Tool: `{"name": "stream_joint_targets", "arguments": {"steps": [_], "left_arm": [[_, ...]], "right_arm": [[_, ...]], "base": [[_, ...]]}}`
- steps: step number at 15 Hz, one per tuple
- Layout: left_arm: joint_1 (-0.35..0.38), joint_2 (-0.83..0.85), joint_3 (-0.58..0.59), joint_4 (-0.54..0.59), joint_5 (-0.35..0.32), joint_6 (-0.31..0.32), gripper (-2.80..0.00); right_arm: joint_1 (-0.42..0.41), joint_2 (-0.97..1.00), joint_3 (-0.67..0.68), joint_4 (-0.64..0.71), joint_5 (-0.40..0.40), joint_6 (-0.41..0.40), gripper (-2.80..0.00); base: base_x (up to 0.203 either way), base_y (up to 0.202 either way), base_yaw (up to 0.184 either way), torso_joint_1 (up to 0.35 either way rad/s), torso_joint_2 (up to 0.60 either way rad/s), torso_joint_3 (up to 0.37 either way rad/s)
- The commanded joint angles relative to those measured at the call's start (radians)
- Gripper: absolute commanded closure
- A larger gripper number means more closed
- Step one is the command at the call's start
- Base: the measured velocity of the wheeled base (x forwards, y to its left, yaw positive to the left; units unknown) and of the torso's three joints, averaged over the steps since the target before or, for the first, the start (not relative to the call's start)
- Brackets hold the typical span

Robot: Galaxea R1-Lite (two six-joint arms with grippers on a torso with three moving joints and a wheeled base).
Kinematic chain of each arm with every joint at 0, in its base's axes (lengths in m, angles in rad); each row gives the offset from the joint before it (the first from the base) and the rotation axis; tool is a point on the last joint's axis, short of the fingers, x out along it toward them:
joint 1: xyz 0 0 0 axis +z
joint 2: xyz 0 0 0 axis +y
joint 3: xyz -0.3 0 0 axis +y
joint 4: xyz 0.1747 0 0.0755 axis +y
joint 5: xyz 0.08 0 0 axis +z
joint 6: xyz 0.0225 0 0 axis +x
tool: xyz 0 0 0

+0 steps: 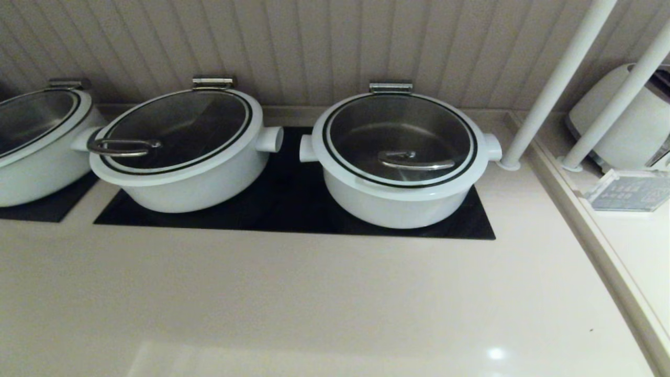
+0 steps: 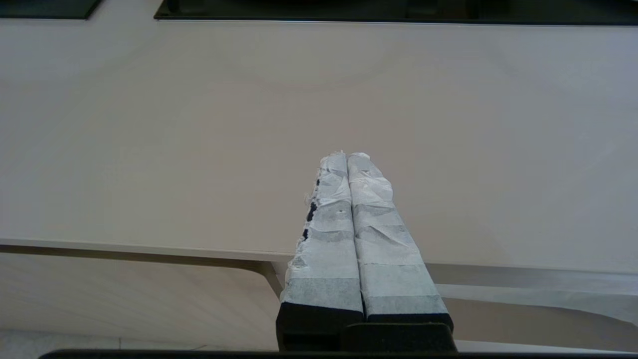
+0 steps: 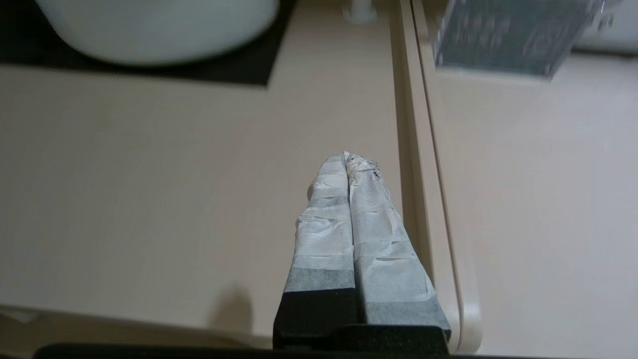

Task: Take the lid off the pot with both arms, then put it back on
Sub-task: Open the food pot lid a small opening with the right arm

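The pot [image 1: 400, 201] is round and white with two stub handles and stands on the right of a black panel. The lid [image 1: 400, 139] rests shut on it: glass, white rim, thin black ring, curved steel bar handle [image 1: 416, 161]. Neither arm shows in the head view. My left gripper [image 2: 347, 155] is shut and empty, above the bare counter near its front edge. My right gripper [image 3: 346, 155] is shut and empty, above the counter beside a raised ridge. The pot's lower wall [image 3: 154, 25] shows far ahead of it.
A wider white pot [image 1: 183, 178] with a loop-handle lid stands left of the task pot, and a third pot [image 1: 36, 157] at the far left. One white pole stands on the near side of the ridge; another, a white appliance [image 1: 623, 120] and a clear sign holder [image 1: 625, 191] stand beyond it.
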Motion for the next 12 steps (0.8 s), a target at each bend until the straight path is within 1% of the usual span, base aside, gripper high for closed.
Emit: {"name": "stream_joint_targets", "arguments": {"steps": [1, 3, 4, 5, 7, 8, 10, 11, 12], "left_arm": [[0.0, 0.0, 0.0, 0.0, 0.0, 0.0, 0.0], [0.0, 0.0, 0.0, 0.0, 0.001, 0.0, 0.0], [0.0, 0.0, 0.0, 0.0, 0.001, 0.0, 0.0], [0.0, 0.0, 0.0, 0.0, 0.0, 0.0, 0.0], [0.0, 0.0, 0.0, 0.0, 0.0, 0.0, 0.0], [0.0, 0.0, 0.0, 0.0, -0.001, 0.0, 0.0], [0.0, 0.0, 0.0, 0.0, -0.001, 0.0, 0.0], [0.0, 0.0, 0.0, 0.0, 0.001, 0.0, 0.0], [0.0, 0.0, 0.0, 0.0, 0.001, 0.0, 0.0]], "right_arm": [[0.001, 0.057, -0.068, 0.004, 0.021, -0.001, 0.0], [0.005, 0.192, -0.154, -0.015, 0.092, -0.008, 0.0], [0.008, 0.274, -0.197, -0.038, 0.136, -0.018, 0.0], [0.01, 0.362, -0.24, -0.067, 0.198, -0.035, 0.0], [0.012, 0.536, -0.317, -0.119, 0.345, -0.08, 0.0], [0.013, 0.62, -0.35, -0.144, 0.439, -0.112, 0.0], [0.014, 0.751, -0.387, -0.183, 0.665, -0.167, 0.0], [0.016, 0.801, -0.392, -0.192, 0.739, -0.181, 0.0], [0.021, 0.85, -0.391, -0.198, 0.778, -0.188, 0.0]], "base": [[0.0, 0.0, 0.0, 0.0, 0.0, 0.0], [0.0, 0.0, 0.0, 0.0, 0.0, 0.0], [0.0, 0.0, 0.0, 0.0, 0.0, 0.0], [0.0, 0.0, 0.0, 0.0, 0.0, 0.0], [0.0, 0.0, 0.0, 0.0, 0.0, 0.0], [0.0, 0.0, 0.0, 0.0, 0.0, 0.0], [0.0, 0.0, 0.0, 0.0, 0.0, 0.0], [0.0, 0.0, 0.0, 0.0, 0.0, 0.0], [0.0, 0.0, 0.0, 0.0, 0.0, 0.0]]}}
